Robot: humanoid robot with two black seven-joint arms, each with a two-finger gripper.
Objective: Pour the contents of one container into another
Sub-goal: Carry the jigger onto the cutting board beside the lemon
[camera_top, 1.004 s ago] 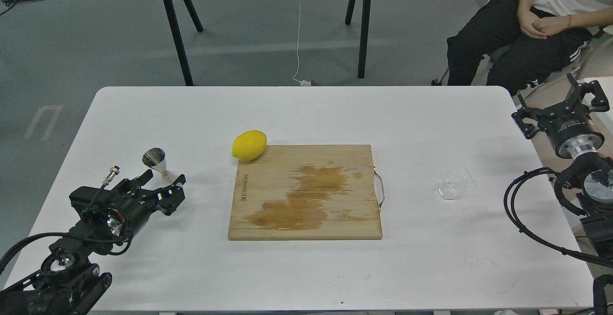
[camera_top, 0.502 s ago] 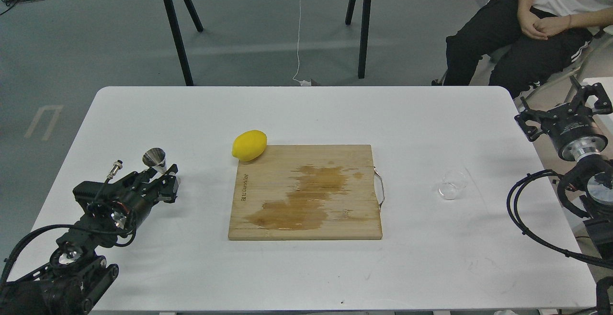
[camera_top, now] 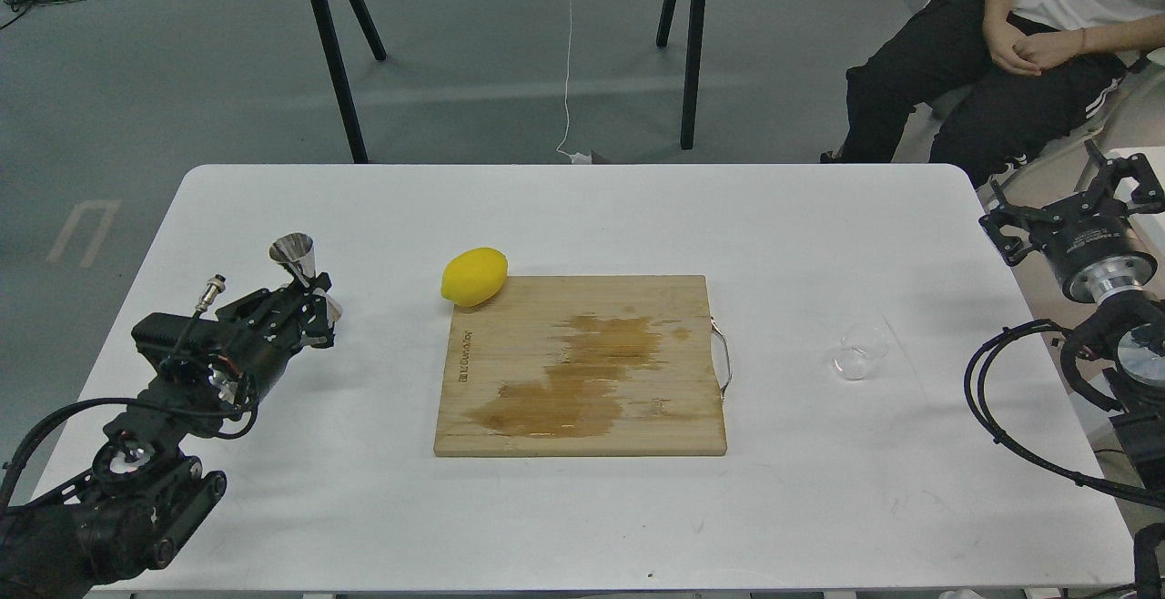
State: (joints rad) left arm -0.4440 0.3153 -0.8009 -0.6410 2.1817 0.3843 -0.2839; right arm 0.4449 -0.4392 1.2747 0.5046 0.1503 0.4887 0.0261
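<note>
The left gripper point(camera_top: 314, 312) is closing around the waist of the steel jigger point(camera_top: 298, 262), near the left edge of the table point(camera_top: 582, 526). The jigger appears lifted clear of the surface, though contact underneath cannot be confirmed. Its long axis is running close to vertical, leaning slightly, with the open upper cone facing up.

The glass cup point(camera_top: 859, 351) is sitting near the right edge of the table, beyond the handle of the cutting board point(camera_top: 582, 367) and well apart from the jigger. It appears to be standing upright, mouth up; the clear walls make this uncertain.

The right gripper point(camera_top: 1083, 203) is hovering off the right edge with its fingers spread wide, holding nothing.

Judgement: the jigger is rigid, light and slick, so the narrow waist is the secure place to grip. The cup is light, fragile and slippery; gripping across its round wall with gentle pressure looks safest.

A lemon point(camera_top: 473, 276) is resting at the far-left corner of the board.
</note>
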